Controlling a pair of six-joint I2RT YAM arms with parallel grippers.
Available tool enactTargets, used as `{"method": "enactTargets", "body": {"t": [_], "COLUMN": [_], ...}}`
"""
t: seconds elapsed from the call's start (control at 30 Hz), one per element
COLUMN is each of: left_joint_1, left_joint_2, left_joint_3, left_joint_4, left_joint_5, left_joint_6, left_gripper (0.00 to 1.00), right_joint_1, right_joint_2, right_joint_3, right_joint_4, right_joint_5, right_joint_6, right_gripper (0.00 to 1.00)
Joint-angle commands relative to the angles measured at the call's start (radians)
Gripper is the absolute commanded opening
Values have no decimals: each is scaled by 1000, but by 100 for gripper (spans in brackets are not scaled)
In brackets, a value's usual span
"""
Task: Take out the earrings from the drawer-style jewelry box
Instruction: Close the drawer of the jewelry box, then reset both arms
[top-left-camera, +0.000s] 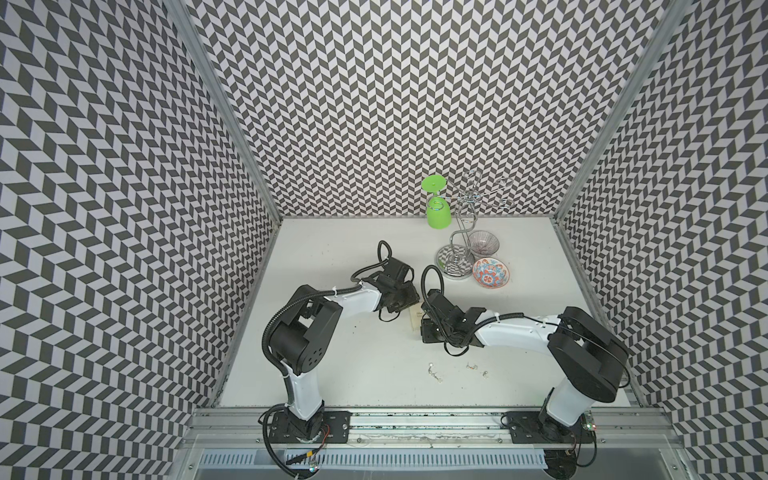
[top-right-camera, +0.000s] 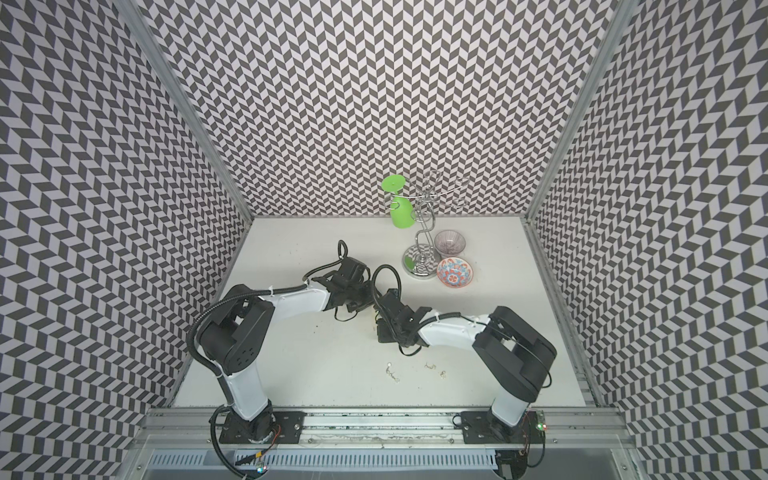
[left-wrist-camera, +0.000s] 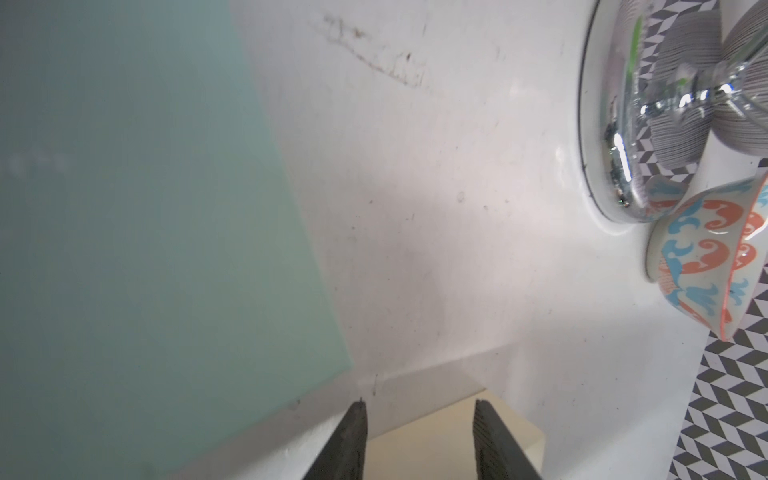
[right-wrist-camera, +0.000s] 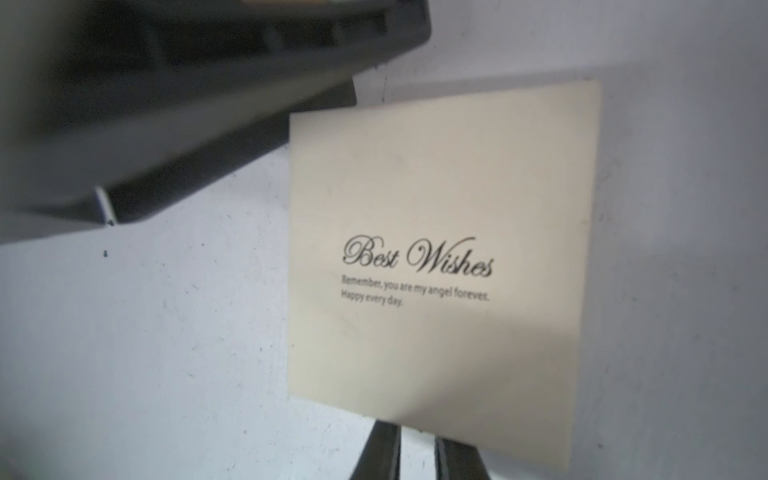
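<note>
The cream jewelry box (right-wrist-camera: 440, 270), printed "Best Wishes", lies mid-table between both arms (top-left-camera: 414, 326). My left gripper (left-wrist-camera: 419, 409) is open just above one corner of the box (left-wrist-camera: 419, 440), touching nothing I can see. My right gripper (right-wrist-camera: 417, 432) stands at the box's near edge with its jaws a narrow gap apart. That edge hides its fingertips, so any hold is unclear. Several tiny silvery earrings (top-left-camera: 432, 372) lie loose on the table nearer the front, with others to the right (top-left-camera: 471, 366) (top-right-camera: 443, 374). No drawer shows.
A pale green flat panel (left-wrist-camera: 145, 208) lies blurred beside the left gripper. At the back right stand a chrome wire stand (top-left-camera: 455, 266) holding a green glass (top-left-camera: 437, 208), a grey striped bowl (top-left-camera: 482, 242) and an orange-and-blue bowl (top-left-camera: 490, 272). Patterned walls enclose the table.
</note>
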Motion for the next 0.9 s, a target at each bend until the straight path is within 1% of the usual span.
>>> {"method": "enactTargets", "body": {"t": [0.0,0.1,0.2,0.23,0.27,0.3,0.33,0.37,0.4,0.53,0.63,0.67,0.7,0.73,0.77,0.8,0.83,0.87], "left_joint_1": [-11,-12,-5,-5,-5,-5,-5,-4,-3,-2,11,16,30,47,64,83,108,131], "left_joint_2": [-78,-158,-264,-316,-360,-421,-485,-539,-606,-832,-942,-965,-978,-975,-965,-947,-933,-930], "left_joint_3": [48,32,-20,-51,-78,-112,-144,-171,-199,-278,-294,-298,-297,-288,-282,-277,-286,-303], "left_joint_4": [-49,-89,-117,-124,-128,-133,-140,-147,-158,-212,-289,-304,-326,-370,-415,-458,-470,-454], "left_joint_5": [-47,-102,-144,-159,-174,-191,-211,-227,-245,-313,-398,-424,-456,-511,-578,-660,-718,-755], "left_joint_6": [6,3,-2,-4,-7,-9,-11,-13,-11,29,66,86,108,103,78,54,59,85], "left_gripper": [49,55,61,63,71,81,99,100,100,100,100,100,100,100,100,100,100,100], "right_joint_1": [-2,-2,-4,-5,-4,-5,-7,-6,-7,-7,-7,-6,-6,-8,-13,-26,-38,-54], "right_joint_2": [-93,-184,-307,-357,-403,-462,-522,-573,-636,-858,-945,-958,-962,-965,-970,-983,-1002,-1021], "right_joint_3": [4,-16,-58,-71,-83,-97,-112,-128,-148,-213,-207,-206,-205,-215,-231,-255,-296,-337], "right_joint_4": [-22,-73,-128,-148,-166,-186,-205,-219,-233,-278,-335,-367,-421,-461,-468,-444,-357,-264], "right_joint_5": [9,28,91,121,153,197,247,290,339,512,622,679,762,848,901,951,998,1020], "right_joint_6": [23,34,50,54,56,69,80,88,97,93,75,103,158,221,242,233,159,87], "right_gripper": [21,28,35,39,45,51,65,89,99,99,99,99,99,99,99,99,99,99]}}
